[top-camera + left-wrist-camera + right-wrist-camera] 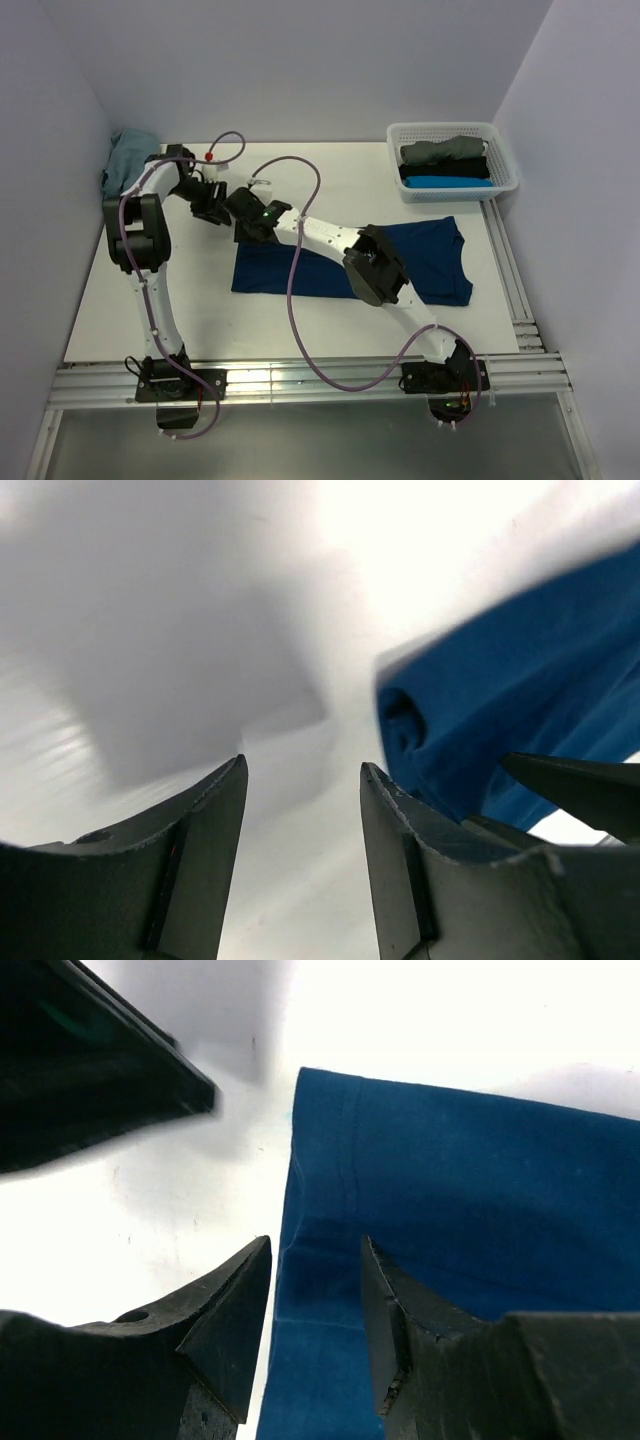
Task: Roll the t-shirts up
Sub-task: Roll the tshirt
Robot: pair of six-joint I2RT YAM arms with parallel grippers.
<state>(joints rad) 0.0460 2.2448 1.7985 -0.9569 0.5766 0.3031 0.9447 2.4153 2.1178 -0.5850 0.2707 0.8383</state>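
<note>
Navy t-shirt [440, 255] lies lengthwise left-right; right gripper [315, 1245] over its left hem, left gripper [302, 770] just left, both parted, empty.

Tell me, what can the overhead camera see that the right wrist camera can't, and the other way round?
Only the overhead view shows the wider scene: the white basket holding grey, black and bright blue shirts, and a teal cloth in the far left corner. Only the right wrist view shows the stitched hem of the navy t-shirt up close, lying under the right gripper, whose jaws stand apart. Both show that navy shirt lying on the white table, with the left gripper close by.
</note>
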